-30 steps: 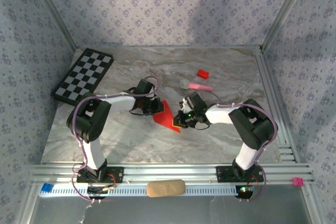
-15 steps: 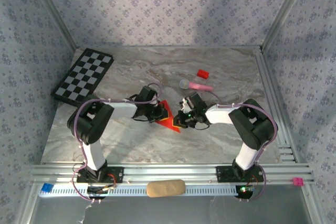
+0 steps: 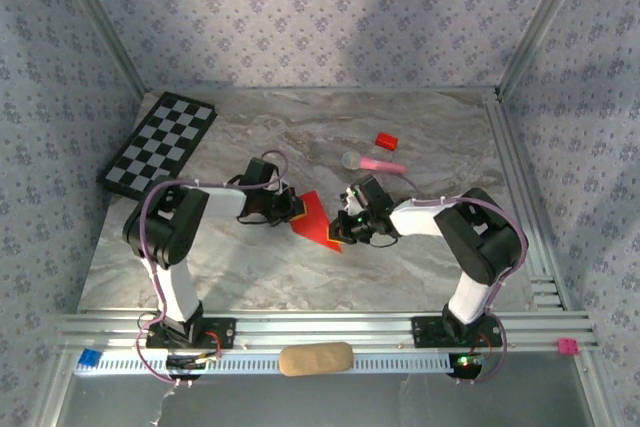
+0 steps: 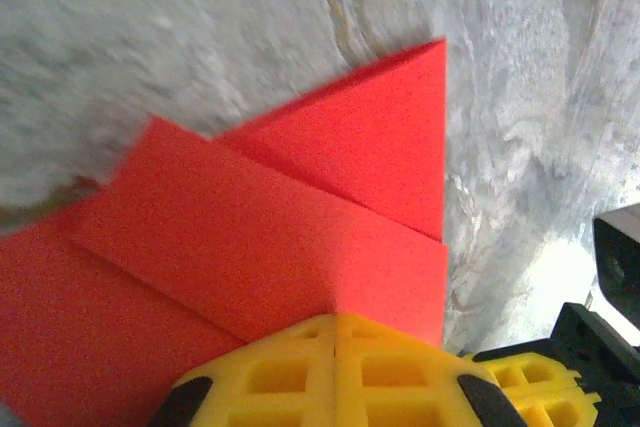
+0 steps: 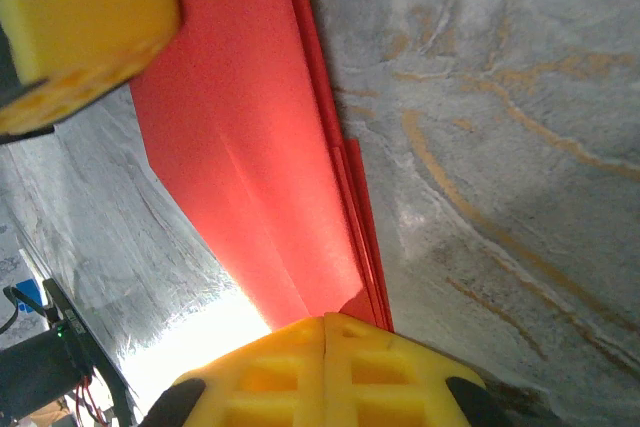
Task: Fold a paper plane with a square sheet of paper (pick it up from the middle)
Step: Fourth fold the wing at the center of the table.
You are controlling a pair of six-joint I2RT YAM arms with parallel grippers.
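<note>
Two contacts on square sheet of paper (image 3: 318, 217): left end effector (image 3: 291, 209) pressed together at 9 o'clock edge, right end effector (image 3: 343, 228) likewise at 4 o'clock. Risk: uneven drag skews crease.

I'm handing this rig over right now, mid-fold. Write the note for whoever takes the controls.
Left gripper: shut, tips on the left side of the red paper.
Right gripper: shut, tips at the paper's right edge. Whether either one pinches or merely presses, I cannot tell.
Paper: lying mid-table, between the two grippers.
Done: several folds are in; the left wrist view shows overlapping flaps and one triangular point.
Left: it is not yet a slim dart, so more folds look necessary.
</note>
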